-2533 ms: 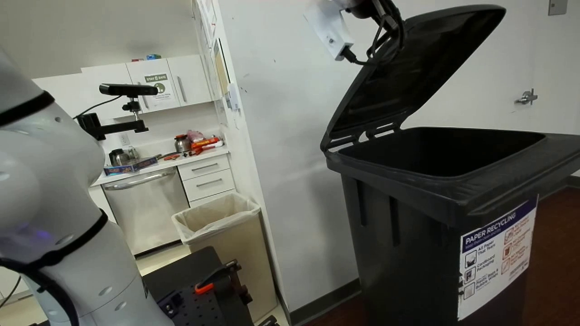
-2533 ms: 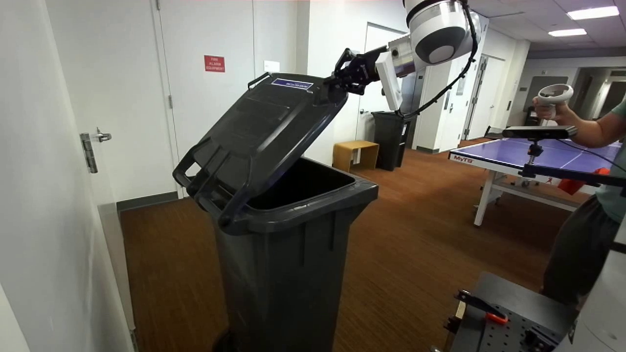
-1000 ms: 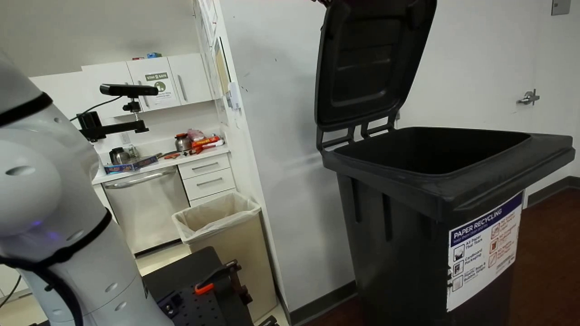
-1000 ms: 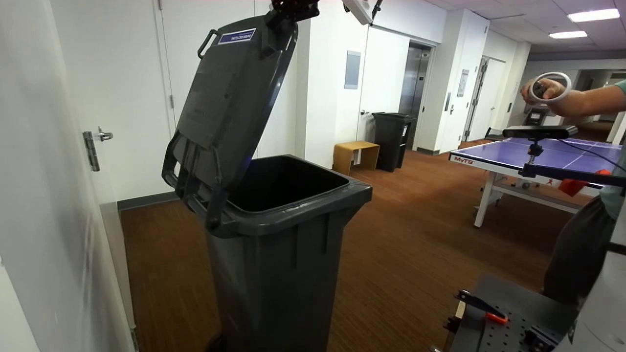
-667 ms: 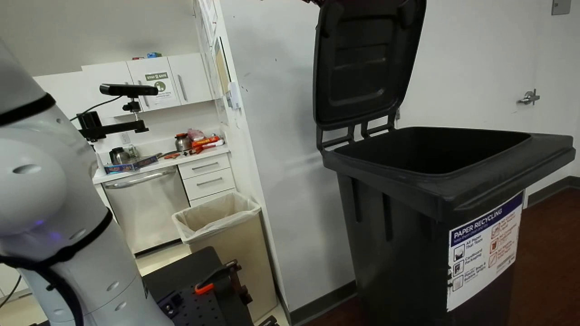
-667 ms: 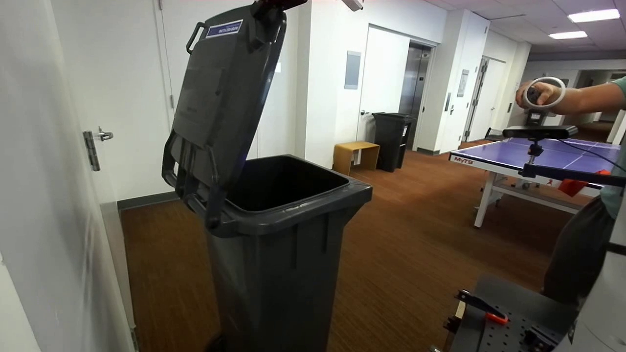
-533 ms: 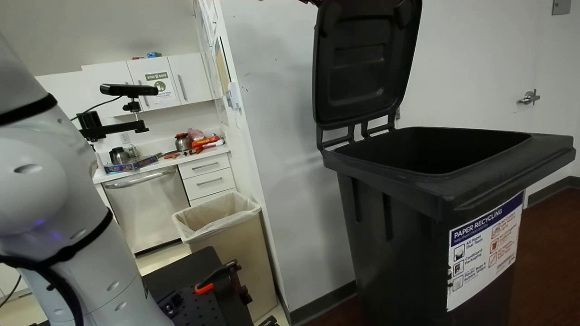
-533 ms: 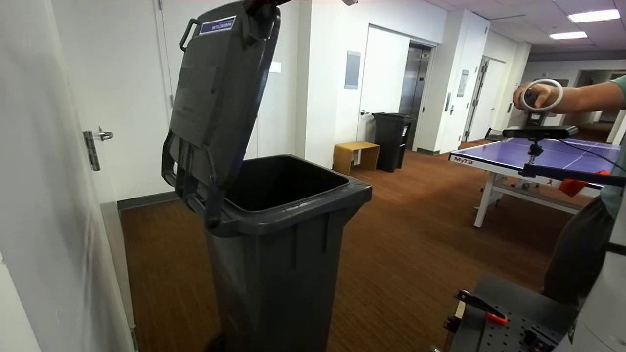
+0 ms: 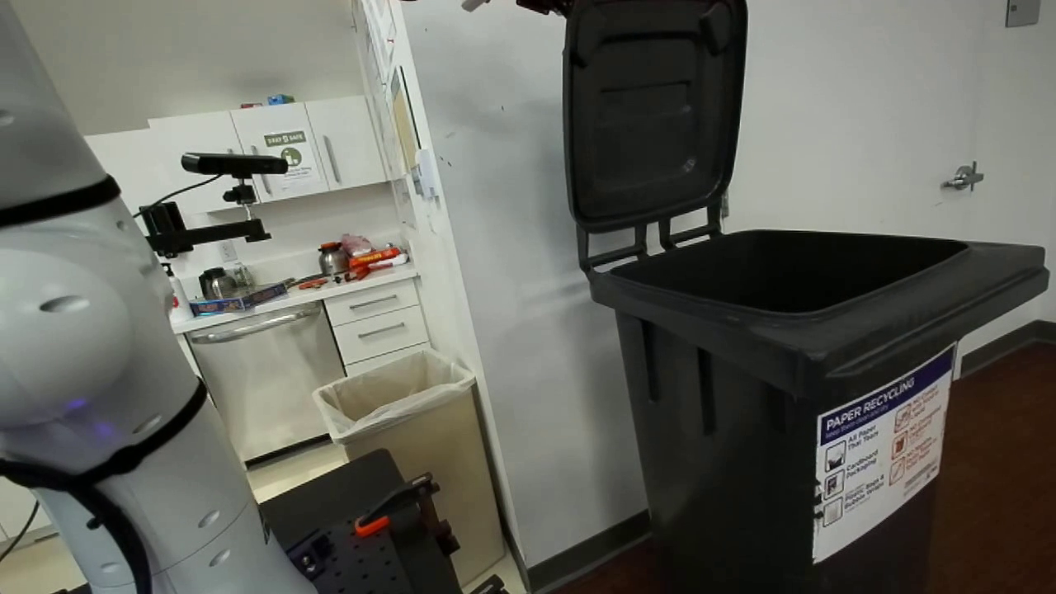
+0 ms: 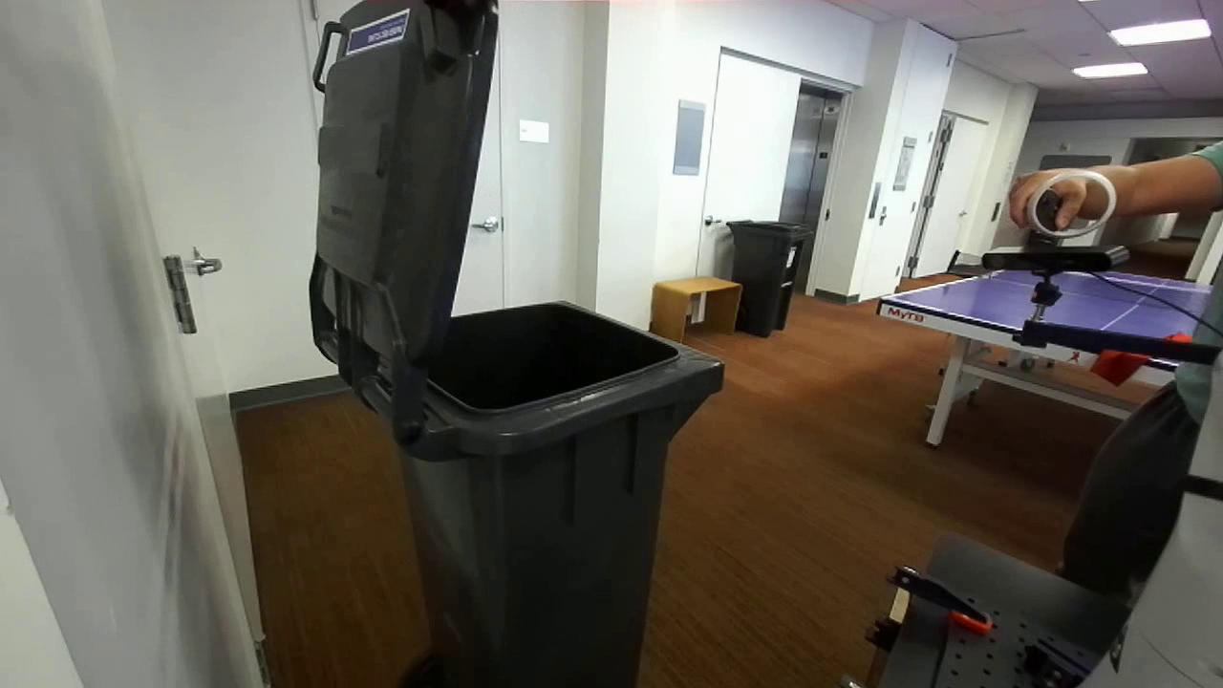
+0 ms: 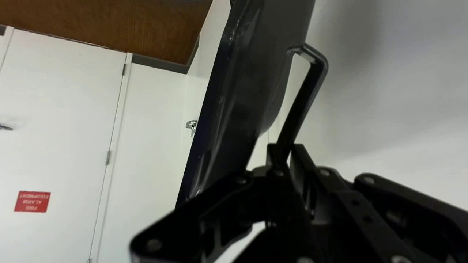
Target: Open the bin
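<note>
Off the left edge of the worktop (image 10: 994,564), as an exterior view has it: we find the bin (image 10: 545,535) standing upright, its base out of frame.
Lid (image 9: 656,124): raised nearly upright; we see the bin's mouth (image 10: 554,358) uncovered in both exterior views.
Gripper (image 11: 285,150): in the wrist view we find it clenched on the lid's handle (image 11: 305,95); mostly out of frame in both exterior views.
Label (image 9: 887,462): on the bin's front, where we read "PAPER RECYCLING".
Behind the worktop's far right corner, in an exterior view: we note a beige container (image 9: 466,470) with a white liner (image 9: 400,419).
</note>
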{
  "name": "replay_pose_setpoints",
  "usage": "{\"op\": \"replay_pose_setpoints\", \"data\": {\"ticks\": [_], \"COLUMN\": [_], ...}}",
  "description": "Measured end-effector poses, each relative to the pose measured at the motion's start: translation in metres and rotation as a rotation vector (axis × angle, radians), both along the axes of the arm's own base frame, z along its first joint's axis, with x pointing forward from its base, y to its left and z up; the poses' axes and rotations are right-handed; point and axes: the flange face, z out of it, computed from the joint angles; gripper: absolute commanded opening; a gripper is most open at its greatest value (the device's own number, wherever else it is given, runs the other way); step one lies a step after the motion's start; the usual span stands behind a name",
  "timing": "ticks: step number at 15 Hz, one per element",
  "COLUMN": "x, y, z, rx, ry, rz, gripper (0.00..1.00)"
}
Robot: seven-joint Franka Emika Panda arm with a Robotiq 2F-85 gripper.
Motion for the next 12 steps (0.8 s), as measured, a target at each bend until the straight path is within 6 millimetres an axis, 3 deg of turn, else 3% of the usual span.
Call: {"op": "replay_pose_setpoints", "data": {"ticks": [1,2,7,8,12], "x": [0.0,0.0,-0.005,-0.005,-0.007], "y": [0.008,0.015,0.021,0.021,0.03], "z": [0.002,0.003,0.008,0.008,0.007], "rx": [-0.018,-0.033,-0.031,-0.031,-0.055], "ry": [-0.001,-0.001,-0.009,-0.009,-0.001], "rz": [0.005,0.016,0.027,0.027,0.053], "gripper": [0.03,0.11,0.11,0.03,0.03]}}
